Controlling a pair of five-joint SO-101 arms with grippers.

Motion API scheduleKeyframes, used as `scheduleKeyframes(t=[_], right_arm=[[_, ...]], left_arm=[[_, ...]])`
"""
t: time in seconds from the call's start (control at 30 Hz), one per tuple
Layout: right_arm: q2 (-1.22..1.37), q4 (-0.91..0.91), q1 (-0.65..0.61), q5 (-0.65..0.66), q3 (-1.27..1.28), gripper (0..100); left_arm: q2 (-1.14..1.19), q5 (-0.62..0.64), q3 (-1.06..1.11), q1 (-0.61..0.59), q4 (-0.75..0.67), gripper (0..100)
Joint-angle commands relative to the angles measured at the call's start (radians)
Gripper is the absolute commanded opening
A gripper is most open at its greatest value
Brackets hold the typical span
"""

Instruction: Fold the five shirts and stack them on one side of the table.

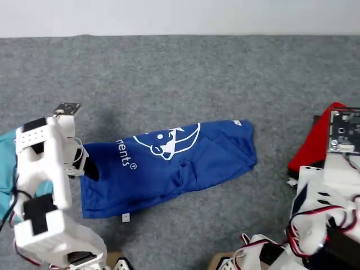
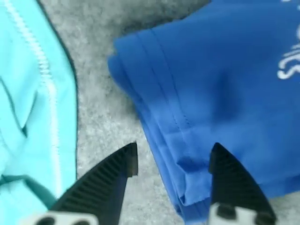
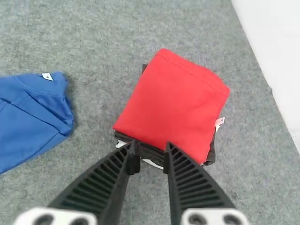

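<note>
A blue shirt [image 1: 169, 163] with white print lies folded lengthwise across the middle of the grey table. My left gripper [image 2: 173, 157] hangs open just above its left end [image 2: 225, 84], whose layered edge sits between the fingertips; from above the gripper [image 1: 87, 167] is at that same end. A teal shirt [image 2: 28, 93] lies beside it at the table's left edge [image 1: 5, 163]. At the right, a folded red shirt [image 3: 173, 108] tops a dark folded one [image 3: 140, 144]. My right gripper [image 3: 151, 157] hovers narrowly open over the near edge of this stack, holding nothing.
Grey carpet-like table surface [image 1: 180, 73] stretches behind the shirts to a white wall. The right arm's body [image 1: 337, 185] stands at the front right, partly over the red shirt [image 1: 315, 146]. The blue shirt's right end [image 3: 28, 117] lies a short way from the stack.
</note>
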Motion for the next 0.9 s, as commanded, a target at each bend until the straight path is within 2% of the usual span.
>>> scheduleKeyframes(t=[0.0, 0.17, 0.43, 0.5, 0.7, 0.87], right_arm=[[0.010, -0.019, 0.008, -0.009, 0.002, 10.1], [0.012, -0.028, 0.008, -0.011, 0.002, 10.1], [0.012, -0.035, 0.008, -0.011, 0.002, 10.1], [0.012, -0.035, 0.008, -0.009, 0.002, 10.1], [0.012, -0.035, 0.008, -0.009, 0.002, 10.1], [0.012, -0.035, 0.008, -0.009, 0.003, 10.1]], left_arm=[[0.054, -0.009, -0.041, -0.005, -0.009, 23], [0.153, -0.008, -0.042, 0.002, -0.038, 19], [0.222, 0.017, -0.077, -0.002, -0.068, 3], [0.222, 0.012, -0.127, -0.008, -0.023, 0], [0.222, 0.012, -0.394, -0.080, 0.178, 0], [0.227, -0.041, -0.618, -0.055, 0.367, 0]])
